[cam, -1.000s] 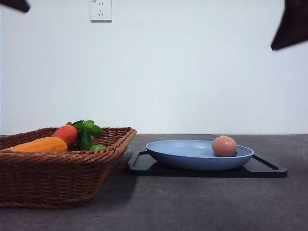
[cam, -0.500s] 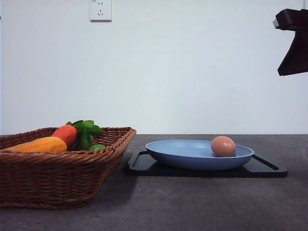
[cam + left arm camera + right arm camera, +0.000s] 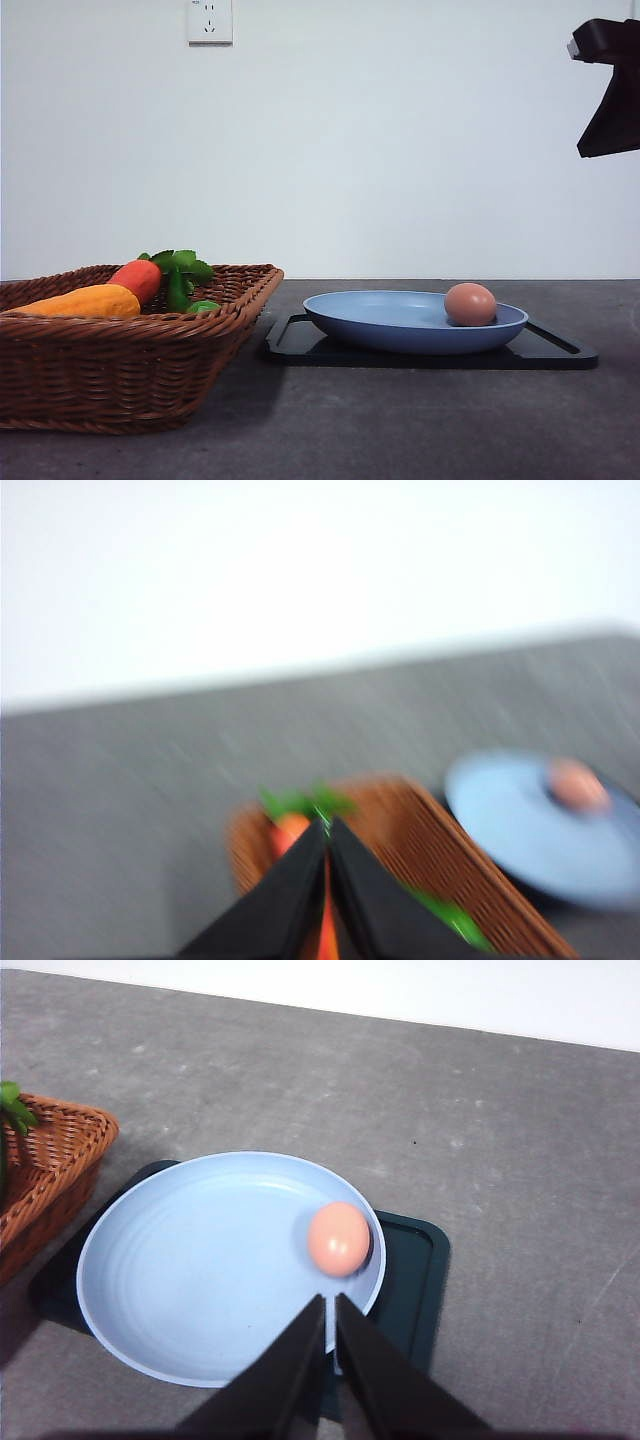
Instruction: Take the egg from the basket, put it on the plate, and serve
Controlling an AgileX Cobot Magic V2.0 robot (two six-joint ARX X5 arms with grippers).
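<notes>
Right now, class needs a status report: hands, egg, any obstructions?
Both hands shut, holding nothing. Egg resting in plate, on black tray. Basket beside it; nothing blocking the plate.

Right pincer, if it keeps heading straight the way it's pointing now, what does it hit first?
Most likely the plate, close beside the egg. The right pincer is shut and aims at the plate's rim, though depth is hard to judge.

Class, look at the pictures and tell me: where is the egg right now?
In the front view the egg lies in the blue plate, near its right rim; the plate sits on the black tray, to the right of the wicker basket.
</notes>
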